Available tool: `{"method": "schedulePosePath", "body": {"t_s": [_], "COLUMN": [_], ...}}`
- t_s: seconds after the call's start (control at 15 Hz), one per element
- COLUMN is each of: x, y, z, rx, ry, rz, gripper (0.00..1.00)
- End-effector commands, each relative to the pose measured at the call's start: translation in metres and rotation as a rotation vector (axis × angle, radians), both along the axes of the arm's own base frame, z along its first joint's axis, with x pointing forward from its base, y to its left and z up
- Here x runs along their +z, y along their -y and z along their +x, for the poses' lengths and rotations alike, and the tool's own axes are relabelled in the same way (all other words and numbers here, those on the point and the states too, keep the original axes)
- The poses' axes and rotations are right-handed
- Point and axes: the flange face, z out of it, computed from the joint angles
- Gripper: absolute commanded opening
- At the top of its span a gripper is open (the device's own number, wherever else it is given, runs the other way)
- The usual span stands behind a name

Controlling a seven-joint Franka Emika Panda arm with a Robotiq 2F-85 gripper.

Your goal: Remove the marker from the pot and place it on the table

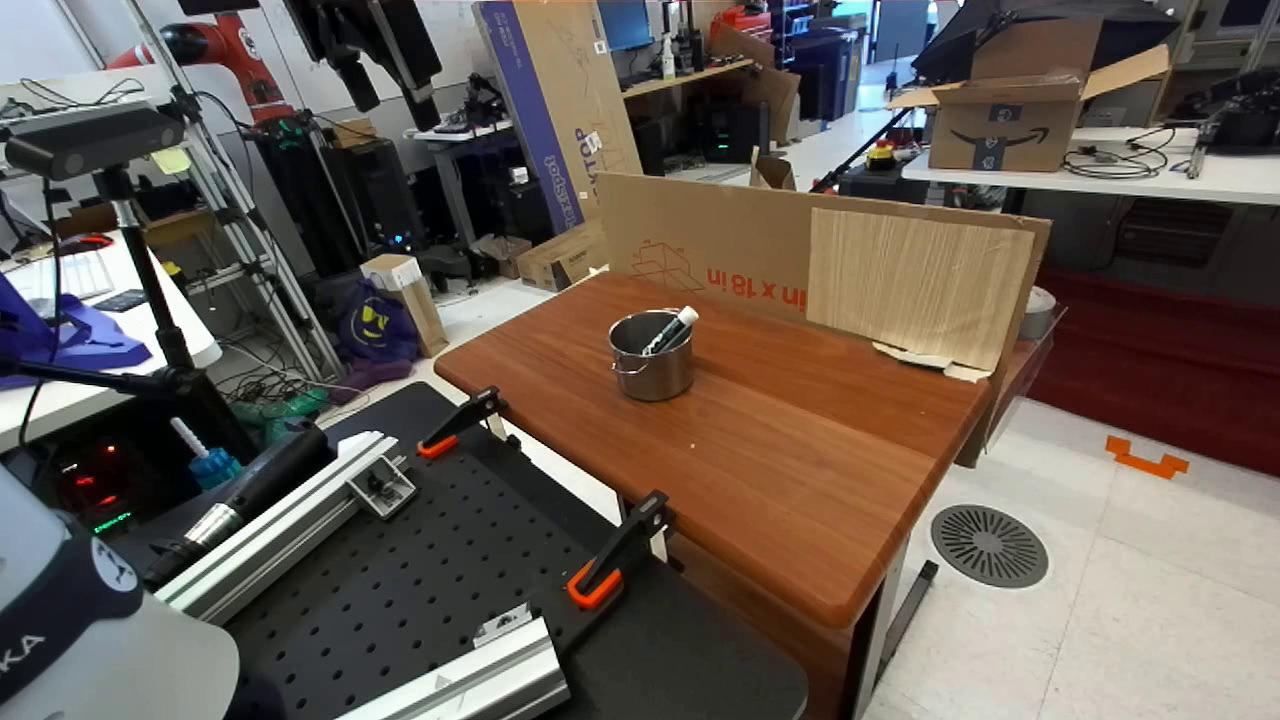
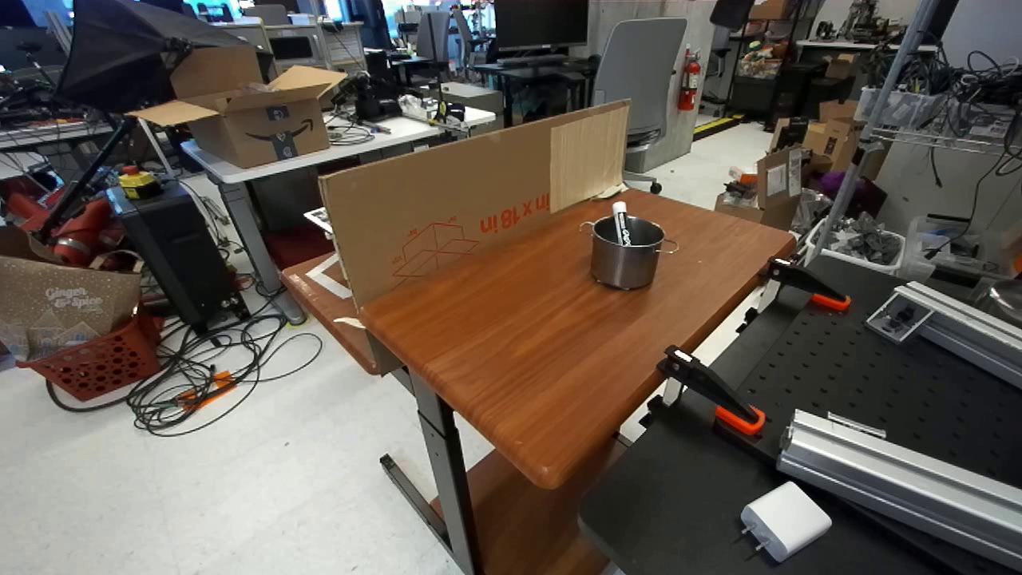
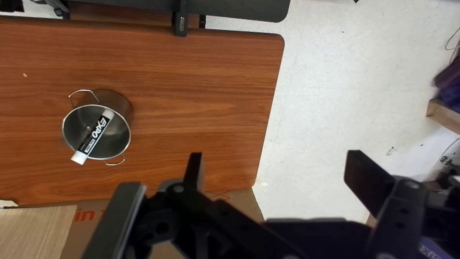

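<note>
The marker, a black-and-white pen with white ends, leans inside the pot with one white end sticking over the rim; it shows in both exterior views (image 1: pixel 666 336) (image 2: pixel 621 224) and in the wrist view (image 3: pixel 92 136). The pot is grey metal with thin wire handles (image 1: pixel 655 378) (image 2: pixel 623 267) (image 3: pixel 124 102) and stands upright on the reddish-brown table (image 1: pixel 780 460) (image 2: pixel 511 343) (image 3: pixel 201 90). My gripper (image 3: pixel 275 154) is open and empty. It hangs high in an exterior view (image 1: pixel 395 105), off to the side of the table and well away from the pot.
A cardboard panel (image 1: pixel 715 235) (image 2: pixel 447 208) stands along one long table edge. Two black-and-orange clamps (image 1: pixel 620 550) (image 1: pixel 462 422) hold the edge of the black perforated bench (image 1: pixel 380 570) beside the opposite table edge. A white charger (image 2: pixel 786 519) lies on the bench.
</note>
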Motion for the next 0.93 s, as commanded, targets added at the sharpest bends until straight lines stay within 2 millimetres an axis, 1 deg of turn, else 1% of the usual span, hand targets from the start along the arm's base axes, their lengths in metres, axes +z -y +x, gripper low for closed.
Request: {"method": "schedulePosePath", "body": {"t_s": [0.0, 0.27, 0.4, 0.53, 0.87], "x": [-0.008, -0.035, -0.045, -0.055, -0.091], "y": [0.006, 0.030, 0.043, 0.058, 0.093], "z": [0.001, 0.014, 0.023, 0.034, 0.074], "rx": [-0.039, -0.106, -0.147, -0.191, -0.309], "ry": [-0.002, -0.055, -0.063, -0.062, -0.077], "rz": [0.002, 0.011, 0.017, 0.030, 0.035], "gripper": [1.00, 1.00, 1.00, 1.00, 1.00]}}
